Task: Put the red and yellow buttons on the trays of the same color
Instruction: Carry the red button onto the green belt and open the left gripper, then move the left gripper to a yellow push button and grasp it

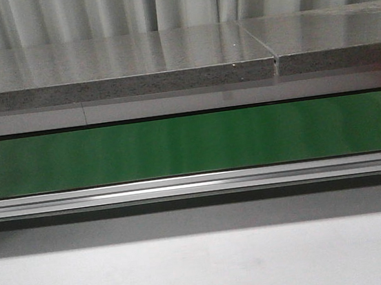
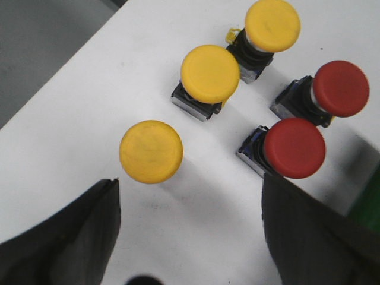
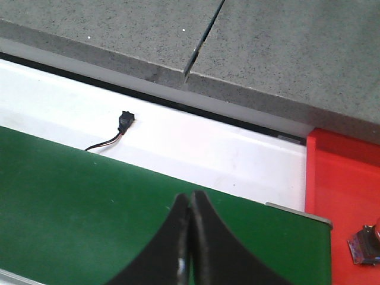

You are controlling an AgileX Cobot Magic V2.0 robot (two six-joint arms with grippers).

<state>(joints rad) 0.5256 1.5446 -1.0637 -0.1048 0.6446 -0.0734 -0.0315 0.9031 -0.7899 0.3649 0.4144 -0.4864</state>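
From the front, only a green conveyor belt (image 1: pixel 191 144) runs across the picture, with an aluminium rail (image 1: pixel 195 183) along its near edge, a grey stone slab (image 1: pixel 112 69) behind it and the white surface (image 1: pixel 206 272) in the foreground; neither arm nor any button shows here. In the left wrist view, the left gripper (image 2: pixel 190 237) hangs over the white surface (image 2: pixel 71 119) with its jaws spread wide, nothing between them. Five buttons stand there: one yellow button (image 2: pixel 151 151) nearest the jaws, a second yellow button (image 2: pixel 209 73) beyond it, a third yellow button (image 2: pixel 272 25) farthest off, and two red ones, the nearer red button (image 2: pixel 294 148) just beside the farther red button (image 2: pixel 340 88). In the right wrist view, the right gripper (image 3: pixel 190 237) has its jaws pressed together, holding nothing, above the green belt (image 3: pixel 71 202). A red tray (image 3: pixel 341 196) lies at the belt's end, with part of a button base (image 3: pixel 366 243) on it at the picture's edge. A small black connector (image 3: pixel 125 119) with wires lies on the white ledge (image 3: pixel 196 142) behind the belt.
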